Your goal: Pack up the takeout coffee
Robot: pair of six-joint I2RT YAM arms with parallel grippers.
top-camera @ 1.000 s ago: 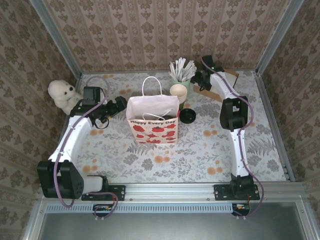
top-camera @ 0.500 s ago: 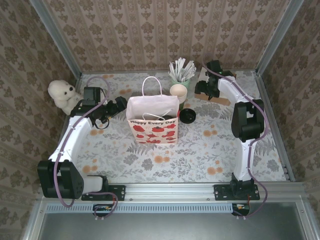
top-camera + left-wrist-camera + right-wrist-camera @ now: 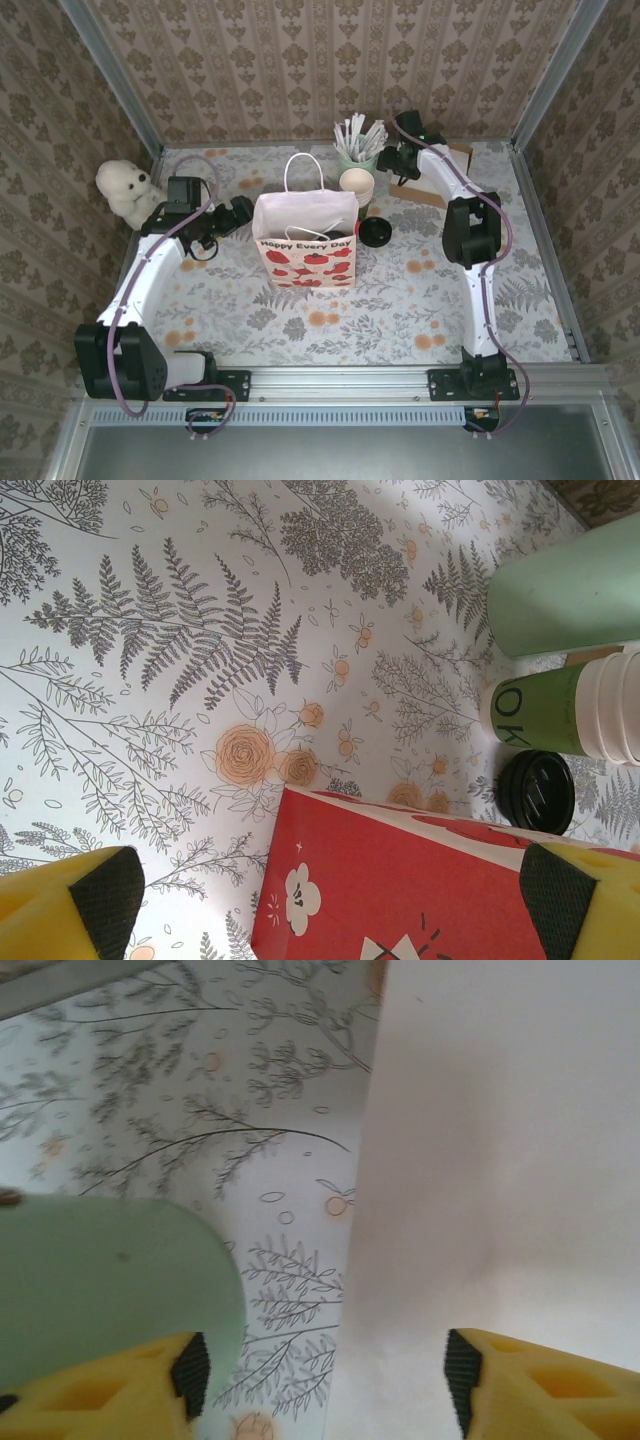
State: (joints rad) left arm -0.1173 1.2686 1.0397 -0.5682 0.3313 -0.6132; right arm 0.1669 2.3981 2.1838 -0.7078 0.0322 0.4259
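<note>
The takeout coffee [image 3: 375, 232] stands unlidded on the tabletop [image 3: 400, 300], just beside the right wall of the paper bag [image 3: 305, 250], a short lift from going in; the bag stands upright with its mouth open, likely so the cup can drop straight down; its front reads "Happy Every Day". The left hand [image 3: 238, 210] hovers wide and empty at the bag's left side, perhaps to steady it; the right hand [image 3: 392, 160], jaws apart and empty, sits back by the cup of sticks [image 3: 358, 150]; a green cup [image 3: 540, 715] shows "OK".
</note>
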